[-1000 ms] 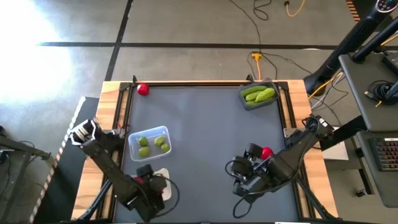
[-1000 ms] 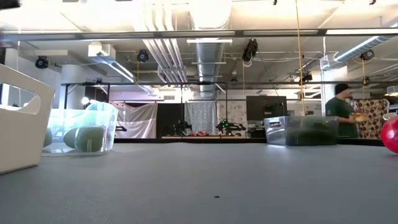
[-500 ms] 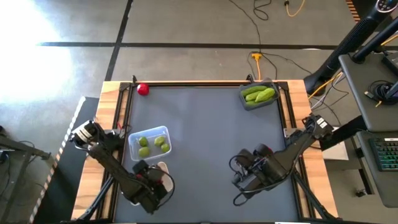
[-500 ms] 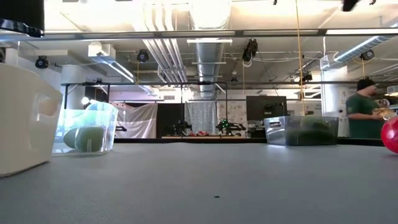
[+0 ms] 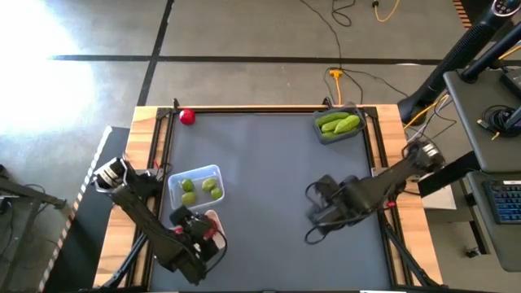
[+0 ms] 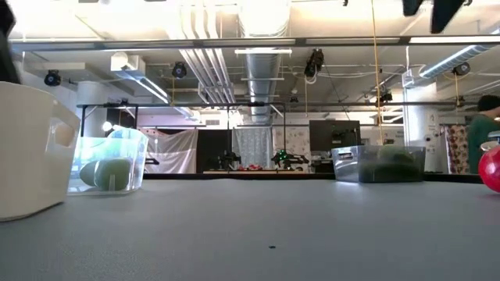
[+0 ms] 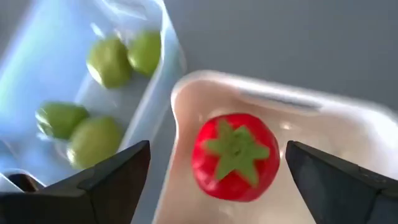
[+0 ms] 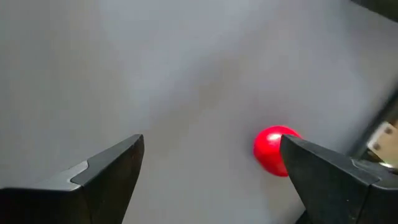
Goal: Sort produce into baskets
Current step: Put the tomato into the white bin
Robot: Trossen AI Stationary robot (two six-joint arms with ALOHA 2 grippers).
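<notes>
My left gripper (image 7: 217, 149) hangs open above the cream-white basket (image 7: 323, 124) at the table's near left, touching nothing. A red tomato (image 7: 235, 155) with a green star top lies on that basket's floor. My right gripper (image 8: 211, 140) is open above the mat at the right, and a second tomato (image 8: 275, 150) lies on the mat beside one finger. My right arm hides this tomato in the high view. A third tomato (image 5: 187, 116) lies at the far left corner. The clear basket (image 5: 213, 172) holds limes (image 5: 189, 186). The dark grey basket (image 5: 326, 137) holds cucumbers (image 5: 339, 123).
The low view shows the cream-white basket (image 6: 27, 148) at the left, the clear basket (image 6: 109, 160) behind it and the grey basket (image 6: 379, 164) far right. Bare mat (image 5: 269, 171) lies in the middle. A person (image 6: 484, 140) stands in the room behind the table.
My right gripper has come down a little and gone toward the table's far edge, and its arm now covers the tomato on the mat in the high view. My left gripper has drawn a little toward the far edge over the cream-white basket.
</notes>
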